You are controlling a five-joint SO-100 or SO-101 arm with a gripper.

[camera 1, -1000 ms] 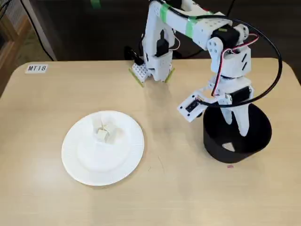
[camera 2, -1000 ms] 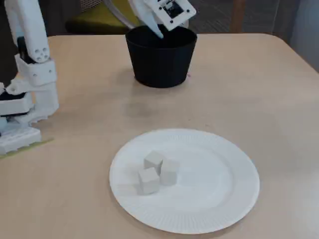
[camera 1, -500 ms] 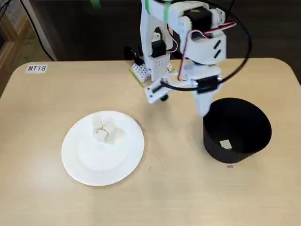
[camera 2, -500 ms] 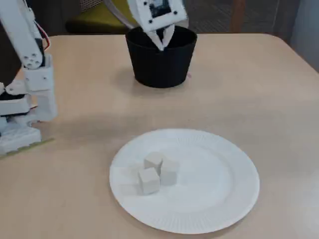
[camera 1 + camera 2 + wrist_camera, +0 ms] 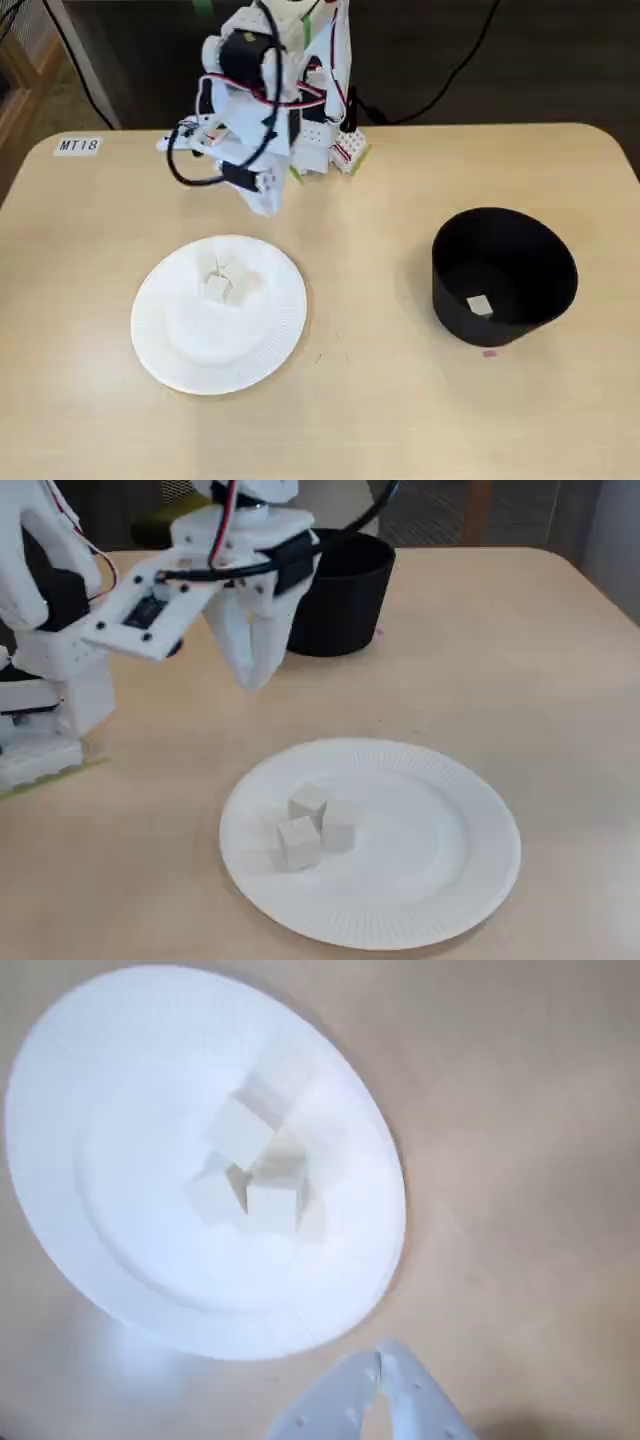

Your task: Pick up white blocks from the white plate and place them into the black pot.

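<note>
**Now three cubes wait on the plate, and your gripper is empty above the table beside it**

Now look at the white blocks (image 5: 318, 823): three small cream cubes huddled together near the middle of the white plate (image 5: 440, 900), touching or nearly touching one another. You should expect them to be light, rigid and smooth-faced, so they will likely skid or tip if a finger nudges them instead of closing squarely. Your best hold is probably across two opposite flat faces of one cube, and the outermost cube (image 5: 238, 1127) in the wrist view looks easiest to reach without pushing its neighbours. The tight cluster is your main risk: a finger may have no gap to enter.

Your gripper (image 5: 252, 677) hangs clear of the table, just outside the plate's rim on the side toward the arm's base, with the cubes near but not under it. Its fingers are pressed together with nothing between them, so you will need to spread them before descending.

Well apart from the plate stands the black pot (image 5: 545, 260), and one pale block (image 5: 479, 305) lies on its floor.
</note>
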